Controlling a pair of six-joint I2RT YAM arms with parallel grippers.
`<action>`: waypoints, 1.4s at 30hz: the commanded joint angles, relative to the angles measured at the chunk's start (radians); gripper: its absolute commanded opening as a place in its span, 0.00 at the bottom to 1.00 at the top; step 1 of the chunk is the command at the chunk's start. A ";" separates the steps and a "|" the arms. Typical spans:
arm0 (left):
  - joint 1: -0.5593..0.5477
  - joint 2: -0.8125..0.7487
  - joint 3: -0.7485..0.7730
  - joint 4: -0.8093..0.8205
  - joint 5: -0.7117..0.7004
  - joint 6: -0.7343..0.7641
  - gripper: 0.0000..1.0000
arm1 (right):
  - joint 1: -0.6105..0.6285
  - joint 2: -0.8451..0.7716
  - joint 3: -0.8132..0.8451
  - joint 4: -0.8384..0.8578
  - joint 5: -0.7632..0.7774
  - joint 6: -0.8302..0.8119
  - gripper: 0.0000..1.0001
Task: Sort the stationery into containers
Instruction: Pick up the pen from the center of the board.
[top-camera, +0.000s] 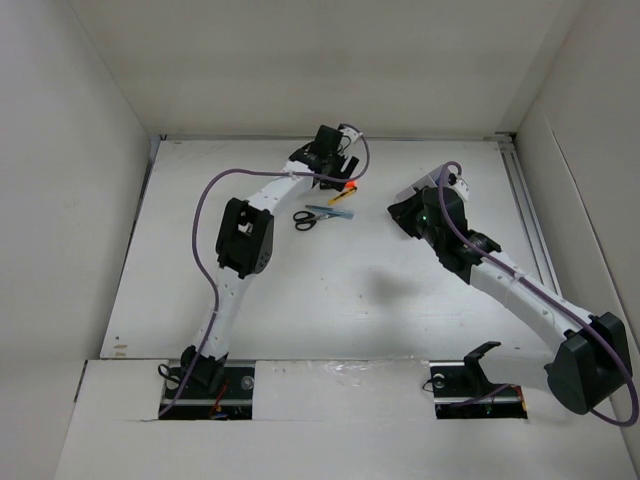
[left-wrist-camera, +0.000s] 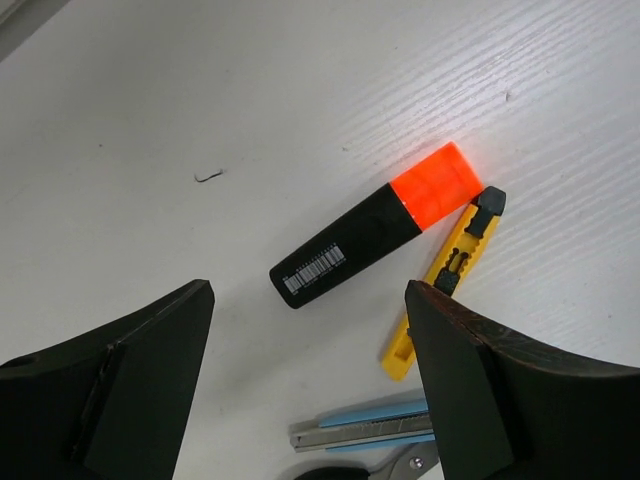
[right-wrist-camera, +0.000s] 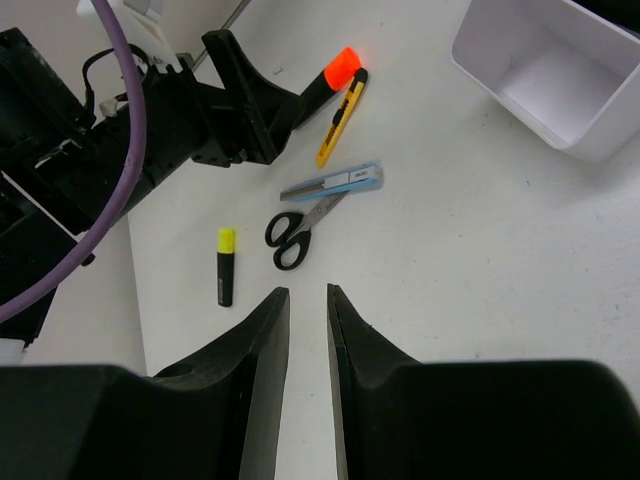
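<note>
From above: see the left claw (top-camera: 335, 150) far back on the white bench (top-camera: 350, 320), close to the orange-capped marker (top-camera: 349, 186) and the yellow cutter (top-camera: 340, 197). Find the scissors (top-camera: 305, 220) and a long blue item (top-camera: 335, 212) just in front of those. Spot the right claw (top-camera: 405, 215) off to the right.

From the left wrist: see that claw spread wide and empty. Find the marker lying flat just past the fingers (left-wrist-camera: 150, 380), right beside the cutter.

From the right wrist: see the right claw open only a crack, holding nothing. Find the white box (right-wrist-camera: 510, 105) up at the right, well apart from the stationery. Spot a yellow-capped marker (right-wrist-camera: 226, 265) lying left of the scissors.
</note>
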 joint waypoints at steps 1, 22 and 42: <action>0.002 0.018 0.076 -0.018 0.053 0.057 0.75 | 0.001 -0.009 0.012 0.042 -0.005 -0.012 0.28; 0.002 0.173 0.164 -0.100 0.119 0.077 0.47 | 0.010 -0.009 0.012 0.042 0.004 -0.012 0.28; 0.002 -0.095 -0.034 0.035 0.094 -0.060 0.05 | 0.010 0.000 0.021 0.042 0.004 -0.042 0.35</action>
